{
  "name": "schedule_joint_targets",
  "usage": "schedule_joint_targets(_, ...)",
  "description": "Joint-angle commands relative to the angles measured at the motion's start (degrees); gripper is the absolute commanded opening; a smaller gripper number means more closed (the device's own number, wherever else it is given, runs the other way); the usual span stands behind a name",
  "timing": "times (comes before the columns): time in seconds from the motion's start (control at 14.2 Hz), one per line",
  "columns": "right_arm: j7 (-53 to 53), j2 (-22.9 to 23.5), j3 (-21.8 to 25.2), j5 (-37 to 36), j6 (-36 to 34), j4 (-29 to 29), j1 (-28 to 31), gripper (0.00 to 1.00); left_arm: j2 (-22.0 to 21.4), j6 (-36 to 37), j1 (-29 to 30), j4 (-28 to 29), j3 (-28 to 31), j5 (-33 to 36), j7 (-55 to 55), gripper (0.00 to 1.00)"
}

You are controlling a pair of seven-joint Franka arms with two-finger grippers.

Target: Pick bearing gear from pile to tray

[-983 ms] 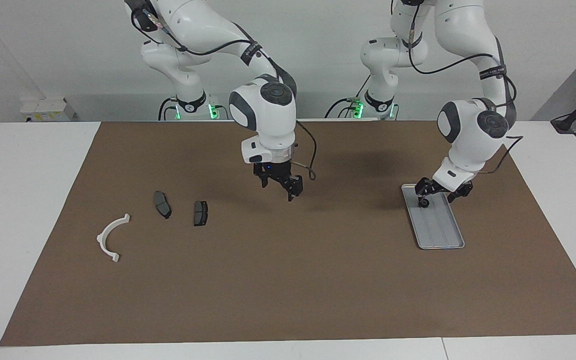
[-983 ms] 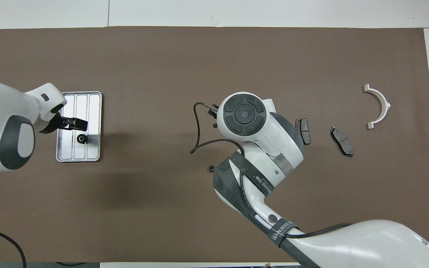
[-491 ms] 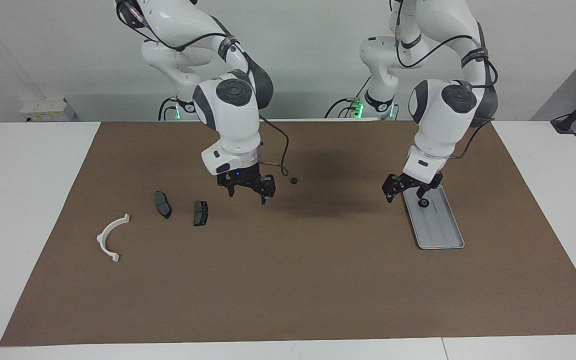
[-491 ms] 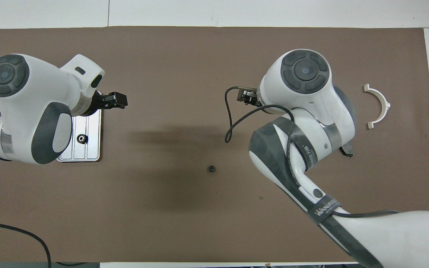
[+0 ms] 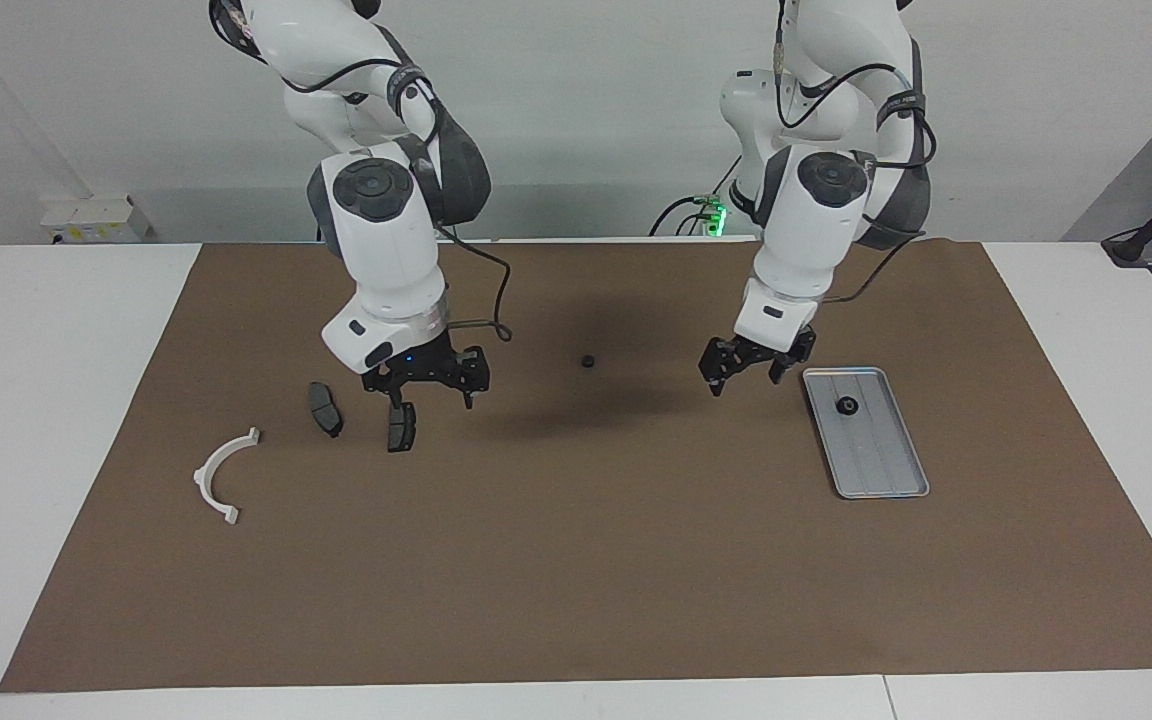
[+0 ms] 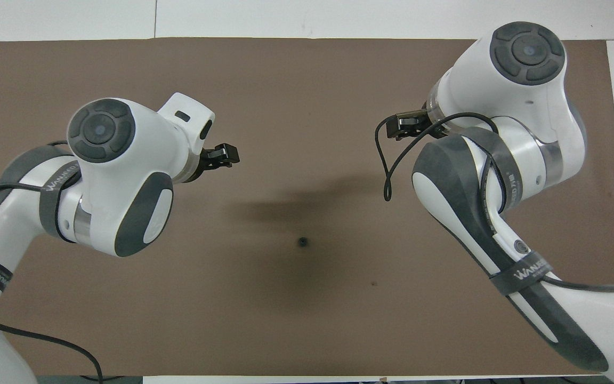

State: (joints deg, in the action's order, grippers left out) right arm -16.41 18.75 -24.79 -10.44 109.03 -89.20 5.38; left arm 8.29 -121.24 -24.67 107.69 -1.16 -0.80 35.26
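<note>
Left hand (image 5: 744,366) empty, fingers spread, over mat beside tray (image 5: 891,470) holding one bearing gear (image 5: 847,405); right hand (image 5: 428,383) likewise spread, over brake pad (image 5: 401,428).

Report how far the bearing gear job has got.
Done: one small black gear lies on the tray. In hand: nothing; the left pincer hangs open over the mat beside the tray, and the right pincer hangs open over the brake pads. Left: another black gear sits alone on the mat between the arms, not yet moved. The white arc lies untouched.
</note>
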Motion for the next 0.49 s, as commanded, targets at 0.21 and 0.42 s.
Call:
schedule_joint_targets(0.21,13.3,-6.5,8.1,5.8,-4.3,-0.4,-2.7,1.0,-0.6,-1.6,-10.5,4.6,1.1,-0.3,9.6,1.0)
schedule_joint_targets(0.42,17.9,-9.6,17.7,10.0,-7.0,-0.9,-8.6,1.0,2.4,-8.0,-12.9,6.3,1.0,-0.3,13.4,1.0)
